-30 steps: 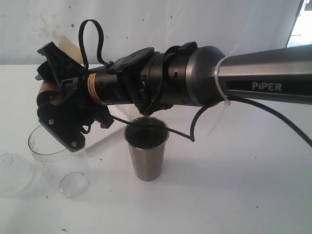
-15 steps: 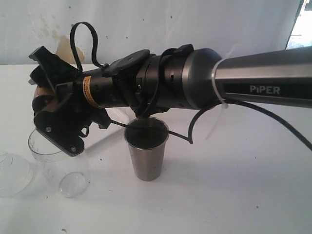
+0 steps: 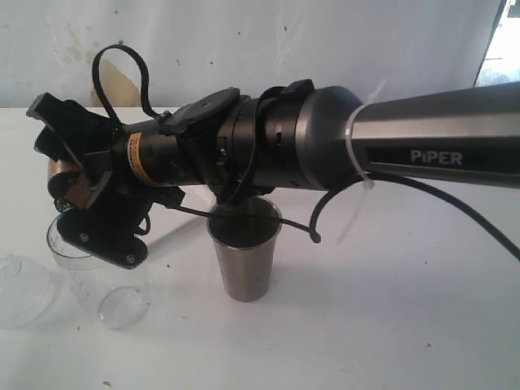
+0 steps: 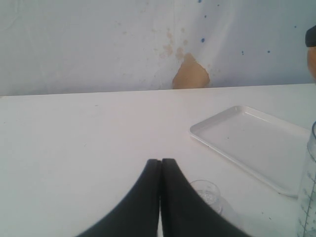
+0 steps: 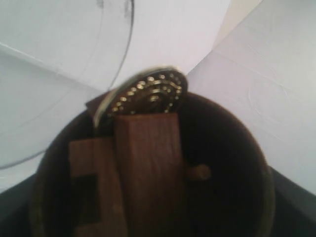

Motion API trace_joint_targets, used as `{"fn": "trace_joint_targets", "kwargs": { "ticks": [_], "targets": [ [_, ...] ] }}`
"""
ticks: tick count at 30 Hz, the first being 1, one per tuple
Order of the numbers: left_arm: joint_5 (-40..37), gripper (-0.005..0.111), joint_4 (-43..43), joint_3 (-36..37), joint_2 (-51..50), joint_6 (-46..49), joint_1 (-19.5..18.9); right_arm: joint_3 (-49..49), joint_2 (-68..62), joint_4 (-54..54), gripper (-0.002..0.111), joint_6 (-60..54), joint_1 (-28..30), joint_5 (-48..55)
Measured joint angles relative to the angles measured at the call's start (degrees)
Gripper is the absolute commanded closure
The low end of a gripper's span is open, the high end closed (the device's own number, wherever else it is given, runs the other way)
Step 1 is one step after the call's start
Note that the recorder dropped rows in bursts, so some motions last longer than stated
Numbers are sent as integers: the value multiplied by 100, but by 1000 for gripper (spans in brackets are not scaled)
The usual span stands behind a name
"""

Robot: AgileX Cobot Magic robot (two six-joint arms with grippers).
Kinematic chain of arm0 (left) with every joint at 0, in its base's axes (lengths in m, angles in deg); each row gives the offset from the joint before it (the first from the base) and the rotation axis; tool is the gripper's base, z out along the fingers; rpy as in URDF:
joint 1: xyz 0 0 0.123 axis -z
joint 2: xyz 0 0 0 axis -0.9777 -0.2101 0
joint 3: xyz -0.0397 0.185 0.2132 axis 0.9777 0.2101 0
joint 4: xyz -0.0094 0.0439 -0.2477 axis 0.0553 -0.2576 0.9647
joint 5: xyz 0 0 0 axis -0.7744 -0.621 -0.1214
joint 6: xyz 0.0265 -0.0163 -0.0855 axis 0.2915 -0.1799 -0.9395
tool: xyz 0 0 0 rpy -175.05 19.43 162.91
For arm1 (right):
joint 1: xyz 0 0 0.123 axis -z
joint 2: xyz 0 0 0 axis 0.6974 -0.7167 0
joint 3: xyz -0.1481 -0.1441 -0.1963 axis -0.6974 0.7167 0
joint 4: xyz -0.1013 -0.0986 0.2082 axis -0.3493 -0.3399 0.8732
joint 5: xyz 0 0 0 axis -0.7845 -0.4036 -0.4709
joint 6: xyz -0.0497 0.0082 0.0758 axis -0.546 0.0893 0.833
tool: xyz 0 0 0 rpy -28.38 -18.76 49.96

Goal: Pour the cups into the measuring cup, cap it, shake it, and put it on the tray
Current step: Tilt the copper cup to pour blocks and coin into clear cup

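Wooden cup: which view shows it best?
The right wrist view: it looks straight into the wooden cup, showing wooden blocks and a metal disc inside. The exterior view shows only a brown sliver behind the right end effector. The left wrist view catches at most a brownish edge.

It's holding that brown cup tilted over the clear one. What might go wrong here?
The blocks and metal disc in the wooden cup might miss the measuring cup and land on the table. A loose cable hangs by the steel tumbler and might tip it.
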Motion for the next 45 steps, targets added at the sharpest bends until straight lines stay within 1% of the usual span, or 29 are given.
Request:
{"fn": "trace_joint_targets", "kwargs": {
  "ticks": [4, 12, 40, 45],
  "targets": [
    [0, 106, 0, 0, 0, 0, 0, 0, 0, 0, 108, -23, -27, 17],
    [0, 106, 0, 0, 0, 0, 0, 0, 0, -12, 108, -735, -27, 92],
    [0, 106, 0, 0, 0, 0, 0, -109, -39, -2, 108, -816, -93, 237],
    [0, 106, 0, 0, 0, 0, 0, -216, -48, -2, 108, -967, -248, 761]
  ]
}}
